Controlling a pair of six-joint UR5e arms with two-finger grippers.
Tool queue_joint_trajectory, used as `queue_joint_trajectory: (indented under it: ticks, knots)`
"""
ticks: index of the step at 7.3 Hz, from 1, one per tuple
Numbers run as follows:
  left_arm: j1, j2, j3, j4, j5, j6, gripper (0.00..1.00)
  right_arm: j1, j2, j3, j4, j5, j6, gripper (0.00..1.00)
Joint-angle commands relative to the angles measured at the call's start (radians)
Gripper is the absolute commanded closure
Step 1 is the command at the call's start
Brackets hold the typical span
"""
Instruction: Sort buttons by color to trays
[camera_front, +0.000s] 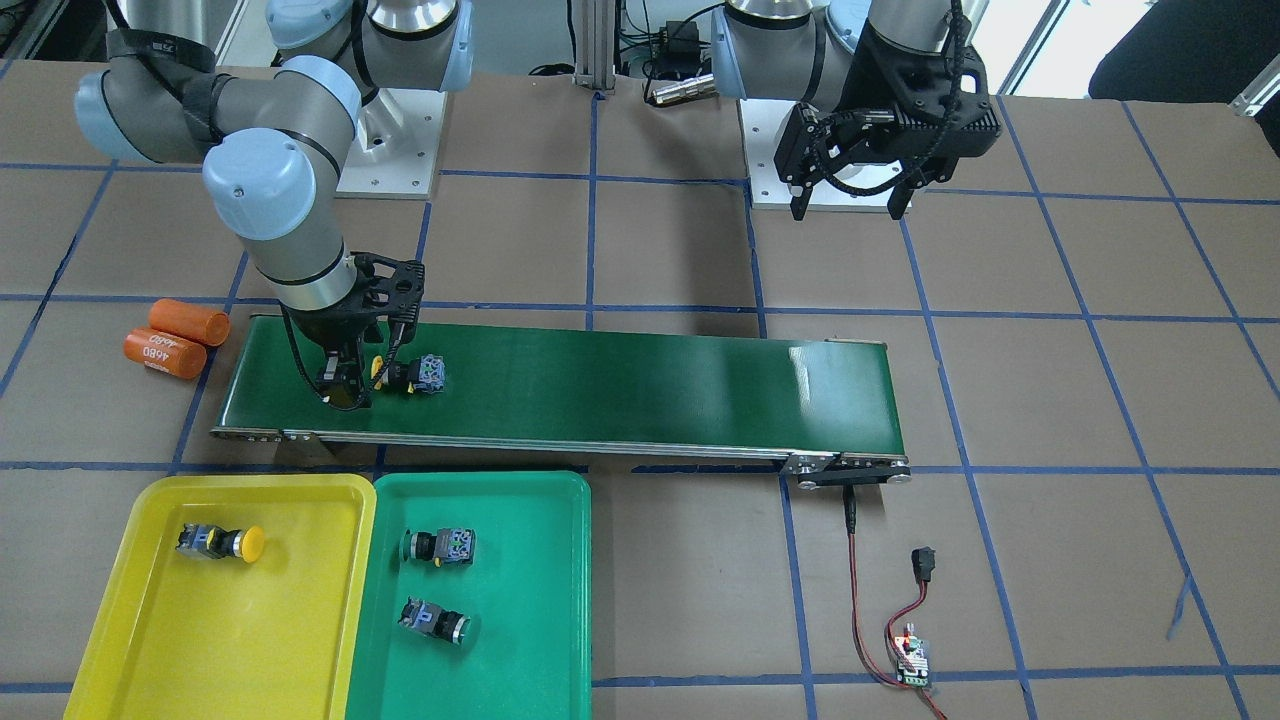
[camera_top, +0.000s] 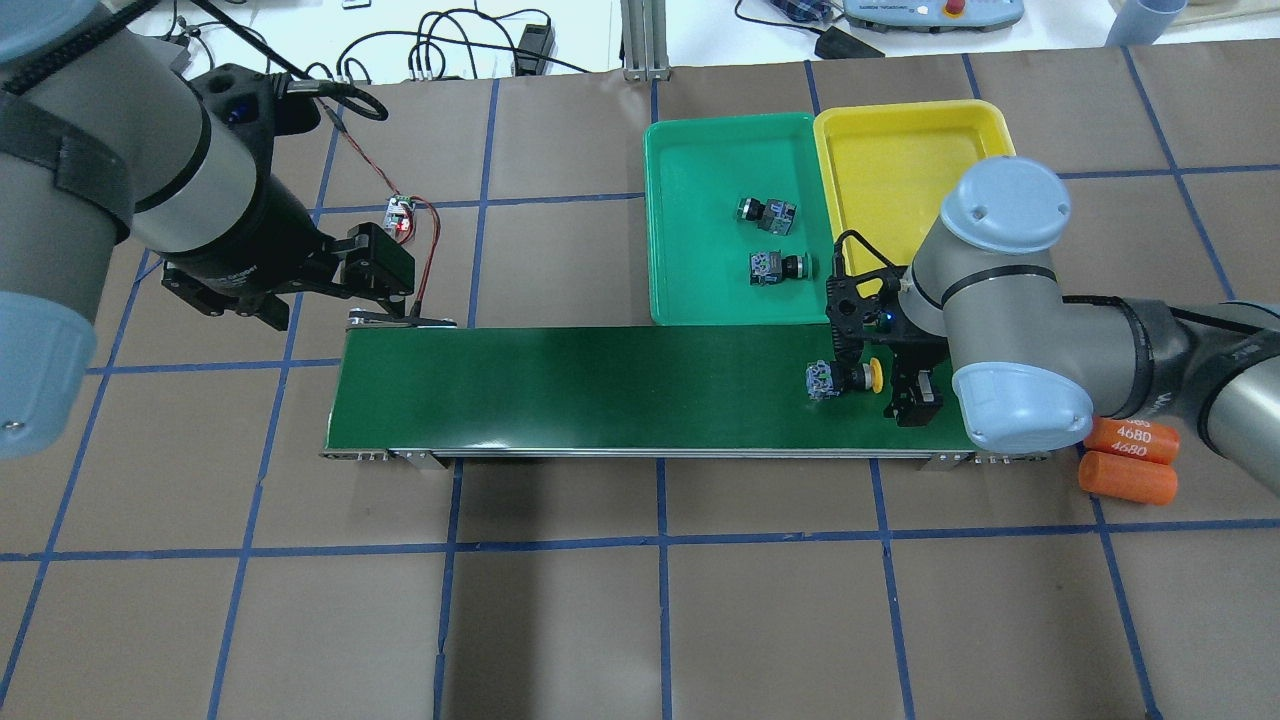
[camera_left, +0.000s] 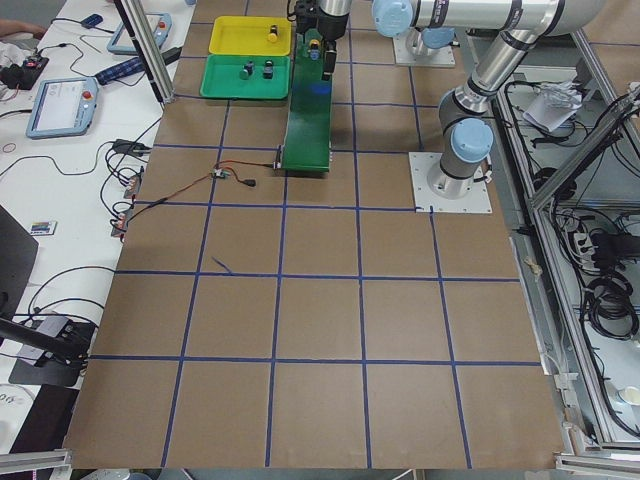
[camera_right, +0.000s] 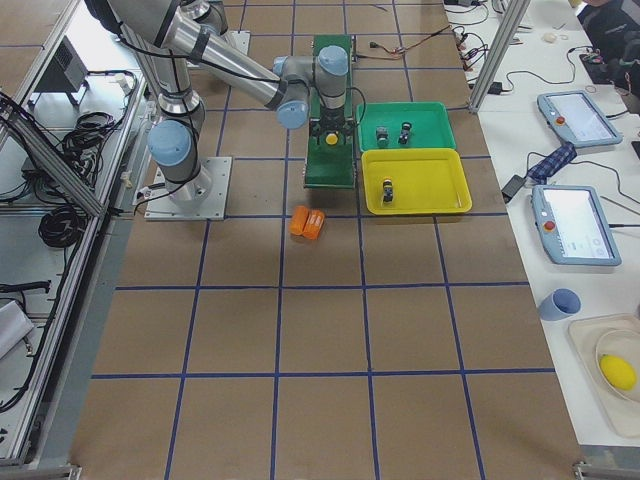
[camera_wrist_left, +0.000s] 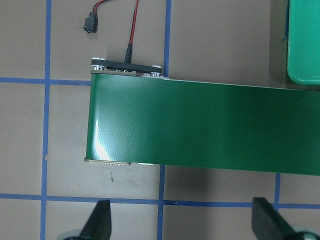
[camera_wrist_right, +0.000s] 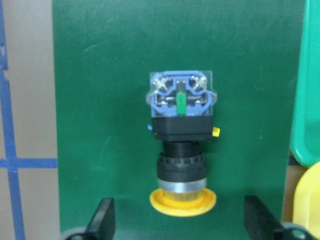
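On the conveyor belt (camera_top: 600, 390), a yellow-capped button (camera_wrist_right: 181, 145) is laid on its side, long axis along the belt, cap turned toward the right gripper (camera_wrist_right: 182, 225), whose fingers are spread, grasping nothing. Its blue terminal block (camera_wrist_right: 180, 95) is resolved only by the right wrist view. The left gripper (camera_wrist_left: 182, 222) is likewise spread.

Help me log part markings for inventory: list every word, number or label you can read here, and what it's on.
"4680": printed on the orange cylinder farther from the robot, repeated along its side.
Second orange cylinder: no print showing.
White lettering on the left arm's wrist: too blurred to read.
Yellow-capped button on the conveyor belt: no readable marking.
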Motion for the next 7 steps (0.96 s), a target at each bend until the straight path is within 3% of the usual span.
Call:
queue_joint_trajectory:
  ticks: [1, 3, 5, 7]
  knots:
    - [-0.023, 0.001, -0.01, 0.018, -0.005, -0.011, 0.0, 0.0, 0.0, 0.0, 0.0, 0.0, 0.0, 0.09]
    - [-0.032, -0.008, -0.004, 0.018, -0.002, -0.008, 0.0, 0.0, 0.0, -0.003, 0.0, 0.003, 0.0, 0.13]
    - [-0.044, 0.032, -0.014, 0.012, -0.006, -0.049, 0.0, 0.0, 0.001, 0.0, -0.022, 0.001, -0.008, 0.41]
    - [-0.034, 0.008, 0.009, 0.003, -0.009, -0.037, 0.0, 0.0, 0.017, -0.003, -0.035, 0.001, -0.009, 0.57]
